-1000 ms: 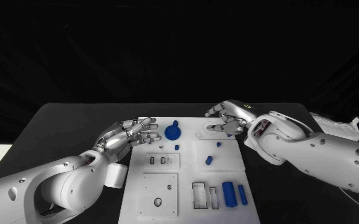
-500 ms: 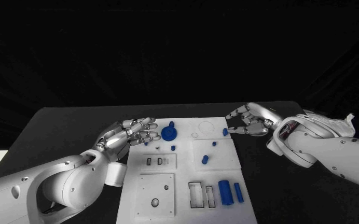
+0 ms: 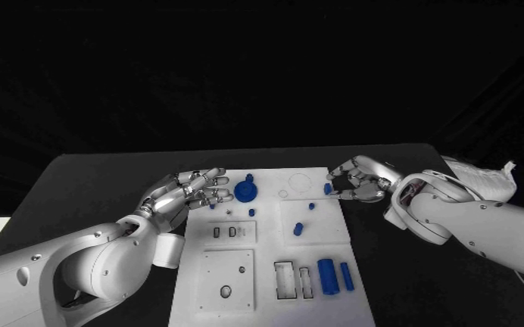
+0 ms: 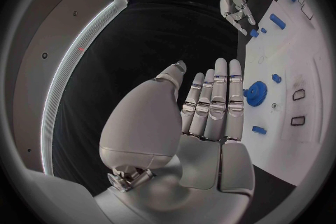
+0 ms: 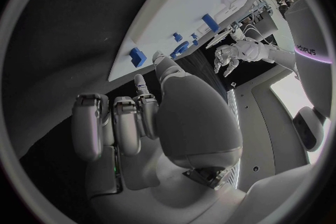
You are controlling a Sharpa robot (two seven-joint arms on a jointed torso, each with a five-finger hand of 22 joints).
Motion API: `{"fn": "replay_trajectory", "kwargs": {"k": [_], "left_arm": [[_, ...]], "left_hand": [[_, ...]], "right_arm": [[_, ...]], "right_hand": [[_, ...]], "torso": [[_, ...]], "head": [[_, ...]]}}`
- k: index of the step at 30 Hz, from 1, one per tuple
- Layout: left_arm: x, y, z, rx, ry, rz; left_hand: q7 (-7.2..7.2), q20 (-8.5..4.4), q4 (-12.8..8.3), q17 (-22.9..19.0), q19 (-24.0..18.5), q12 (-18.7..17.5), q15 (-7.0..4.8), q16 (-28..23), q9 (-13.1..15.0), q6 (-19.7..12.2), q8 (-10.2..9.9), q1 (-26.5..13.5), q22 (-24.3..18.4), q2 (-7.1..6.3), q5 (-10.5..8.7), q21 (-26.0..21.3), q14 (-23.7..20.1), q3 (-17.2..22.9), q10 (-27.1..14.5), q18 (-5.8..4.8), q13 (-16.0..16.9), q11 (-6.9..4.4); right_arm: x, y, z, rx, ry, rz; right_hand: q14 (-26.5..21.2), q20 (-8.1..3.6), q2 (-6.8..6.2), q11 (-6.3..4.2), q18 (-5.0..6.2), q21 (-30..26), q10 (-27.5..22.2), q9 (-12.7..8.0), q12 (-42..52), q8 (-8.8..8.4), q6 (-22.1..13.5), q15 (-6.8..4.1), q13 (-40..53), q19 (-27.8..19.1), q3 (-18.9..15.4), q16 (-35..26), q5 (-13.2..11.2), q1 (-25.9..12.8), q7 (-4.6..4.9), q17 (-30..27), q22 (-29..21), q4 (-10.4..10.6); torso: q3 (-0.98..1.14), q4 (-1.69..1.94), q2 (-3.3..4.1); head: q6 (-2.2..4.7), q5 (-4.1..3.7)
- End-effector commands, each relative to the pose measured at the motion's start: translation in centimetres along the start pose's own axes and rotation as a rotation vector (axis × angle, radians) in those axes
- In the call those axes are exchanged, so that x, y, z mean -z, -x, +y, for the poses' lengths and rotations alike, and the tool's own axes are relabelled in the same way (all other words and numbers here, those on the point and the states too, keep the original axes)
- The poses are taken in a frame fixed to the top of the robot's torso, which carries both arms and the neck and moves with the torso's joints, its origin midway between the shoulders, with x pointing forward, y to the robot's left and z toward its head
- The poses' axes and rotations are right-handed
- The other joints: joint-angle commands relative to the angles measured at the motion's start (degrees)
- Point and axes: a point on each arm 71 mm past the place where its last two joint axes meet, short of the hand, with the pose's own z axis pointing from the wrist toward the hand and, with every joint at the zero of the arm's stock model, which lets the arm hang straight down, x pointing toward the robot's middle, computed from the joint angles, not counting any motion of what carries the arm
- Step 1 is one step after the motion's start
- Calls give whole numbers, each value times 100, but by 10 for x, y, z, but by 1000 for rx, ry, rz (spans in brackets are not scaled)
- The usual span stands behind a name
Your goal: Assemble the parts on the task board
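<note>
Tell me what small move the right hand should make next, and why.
Probably ease the right hand in a touch toward the small blue part at the task board's right edge and pinch it. The fingers sit right beside that piece and appear to hold nothing yet. The left hand hovers open at the board's left edge near the blue round part, so it is not in the way.

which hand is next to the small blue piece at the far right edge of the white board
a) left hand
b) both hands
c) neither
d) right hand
d: the right hand sits beside the small blue part at the far right edge of the task board, while the left hand hovers at the board's left side.
</note>
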Motion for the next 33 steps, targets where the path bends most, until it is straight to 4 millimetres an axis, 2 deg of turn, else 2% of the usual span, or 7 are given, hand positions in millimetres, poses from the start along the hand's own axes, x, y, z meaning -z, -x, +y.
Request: {"fn": "replay_trajectory", "kwargs": {"k": [1, 19, 25, 33], "left_arm": [[0, -3, 0, 11, -8, 21], [-1, -3, 1, 11, -5, 23], [-1, -3, 1, 11, -3, 23], [-1, -3, 1, 12, -2, 24]], "left_hand": [[-2, 19, 0, 5, -20, -27, 4, -26, 3, 38, -15, 42, -5, 25, 9, -33, -12, 44, 0, 21, 3, -15], [-1, 19, -3, 7, -19, -28, 2, -28, 3, 40, -16, 43, -6, 26, 9, -34, -12, 52, 2, 22, 3, -15], [-1, 19, -3, 7, -19, -28, 2, -28, 3, 40, -16, 43, -6, 26, 9, -34, -12, 52, 2, 22, 3, -15], [-1, 18, -3, 8, -19, -28, 2, -29, 3, 40, -17, 43, -7, 26, 9, -34, -11, 53, 2, 22, 3, -15]], "right_arm": [[-2, -4, -1, 11, 8, 18], [-11, -14, -5, 1, -11, 18], [-12, -16, -5, -1, -13, 30], [-13, -17, -5, 2, -14, 37]], "right_hand": [[570, 19, 46, 14, -83, -3, 162, -4, 7, -13, 11, 29, 955, 22, -4, -4, 40, 35, 24, 1388, 12, -42], [579, 9, 258, -6, -94, 29, 207, 21, 74, 41, 162, 15, 1005, 48, 44, 11, 1, 74, 3, 1425, 72, -110], [585, -12, 347, -45, -99, 45, 240, 51, 125, 113, 333, -14, 1044, 60, 94, 22, -97, 96, -43, 1449, 102, -167], [588, -49, 444, -97, -103, 58, 266, 79, 163, 182, 509, -57, 1074, 70, 171, 28, -174, 121, -104, 1464, 129, -235]], "torso": [[-7, -5, -4], [-15, 1, -10], [-12, -8, -10], [-13, -2, -10]], "head": [[-10, 11], [-27, -10], [-35, 2], [-43, -20]]}}
